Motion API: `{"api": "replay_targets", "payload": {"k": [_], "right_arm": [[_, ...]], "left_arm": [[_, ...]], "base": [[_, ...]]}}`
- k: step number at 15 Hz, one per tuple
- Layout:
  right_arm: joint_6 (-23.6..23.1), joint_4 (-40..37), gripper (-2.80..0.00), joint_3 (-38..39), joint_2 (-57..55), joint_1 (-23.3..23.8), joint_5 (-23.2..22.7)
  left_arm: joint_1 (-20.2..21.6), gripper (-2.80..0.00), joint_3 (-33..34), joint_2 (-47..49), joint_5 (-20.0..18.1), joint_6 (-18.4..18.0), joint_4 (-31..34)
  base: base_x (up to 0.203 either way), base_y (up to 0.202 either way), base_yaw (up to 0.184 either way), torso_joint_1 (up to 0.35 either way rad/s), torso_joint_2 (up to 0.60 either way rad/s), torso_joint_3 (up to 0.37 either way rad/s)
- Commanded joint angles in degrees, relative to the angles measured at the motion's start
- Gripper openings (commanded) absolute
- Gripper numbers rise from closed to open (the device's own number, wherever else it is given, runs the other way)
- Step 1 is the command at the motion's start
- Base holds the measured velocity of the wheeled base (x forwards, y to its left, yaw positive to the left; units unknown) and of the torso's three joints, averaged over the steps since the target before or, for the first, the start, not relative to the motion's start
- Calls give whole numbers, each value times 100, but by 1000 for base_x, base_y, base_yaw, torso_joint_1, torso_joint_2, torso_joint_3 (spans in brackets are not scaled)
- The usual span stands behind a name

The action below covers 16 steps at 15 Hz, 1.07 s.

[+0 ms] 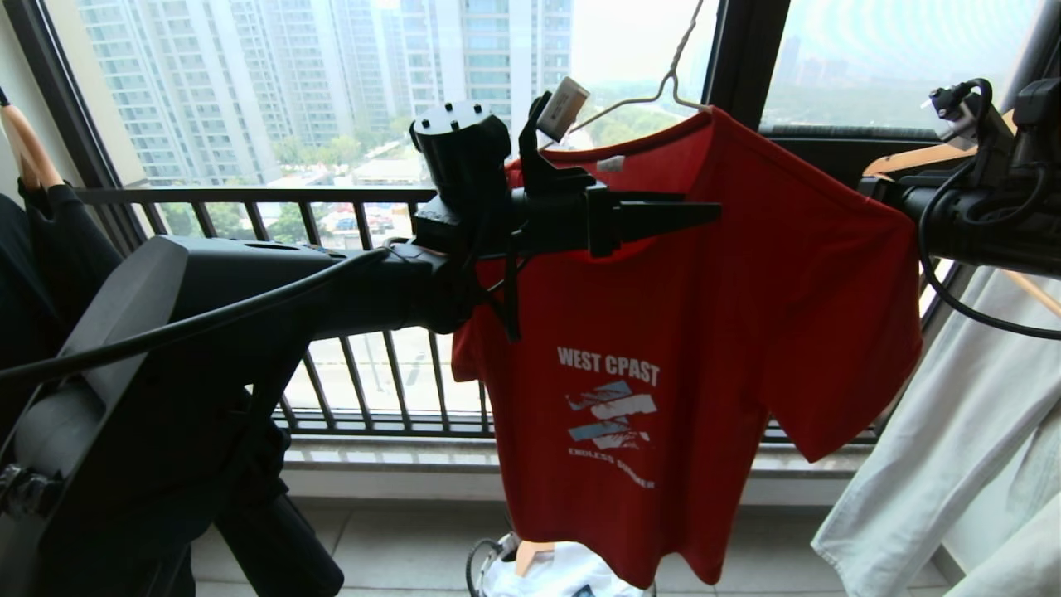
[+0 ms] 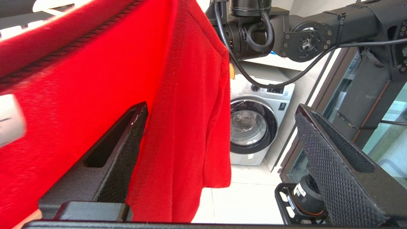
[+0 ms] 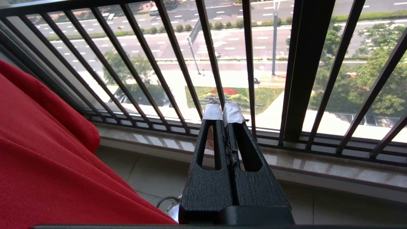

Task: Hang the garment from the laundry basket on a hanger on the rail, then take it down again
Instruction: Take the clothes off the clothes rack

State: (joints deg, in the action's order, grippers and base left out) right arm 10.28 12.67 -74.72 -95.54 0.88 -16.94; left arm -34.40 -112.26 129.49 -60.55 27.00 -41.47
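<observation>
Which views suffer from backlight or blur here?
Head view: bright window backlights the scene, leaving the left gripper near silhouette, though the garment reads clearly. Left wrist view: the near cloth and neck label are blurred. Right wrist view: sunlit pavement beyond the railing glares; right gripper sharp.

carrier: hanger (image 1: 663, 93) | carrying: garment (image 1: 704, 332) | draped over shoulders

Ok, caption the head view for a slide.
Left gripper, jaws open, at the collar of the red T-shirt hanging on a white wire hanger.
</observation>
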Motion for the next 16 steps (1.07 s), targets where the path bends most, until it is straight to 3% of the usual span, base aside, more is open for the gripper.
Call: {"api": "replay_targets", "payload": {"k": [1, 16], "right_arm": [[9, 8, -280, 1, 26, 0, -11], [9, -1, -280, 133, 176, -132, -19]], "left_arm": [[-31, 0, 3, 24, -27, 16, -19], [-207, 0, 99, -143, -36, 7, -45]], "base": [[0, 0, 0, 0, 0, 0], [0, 0, 0, 0, 0, 0]]}}
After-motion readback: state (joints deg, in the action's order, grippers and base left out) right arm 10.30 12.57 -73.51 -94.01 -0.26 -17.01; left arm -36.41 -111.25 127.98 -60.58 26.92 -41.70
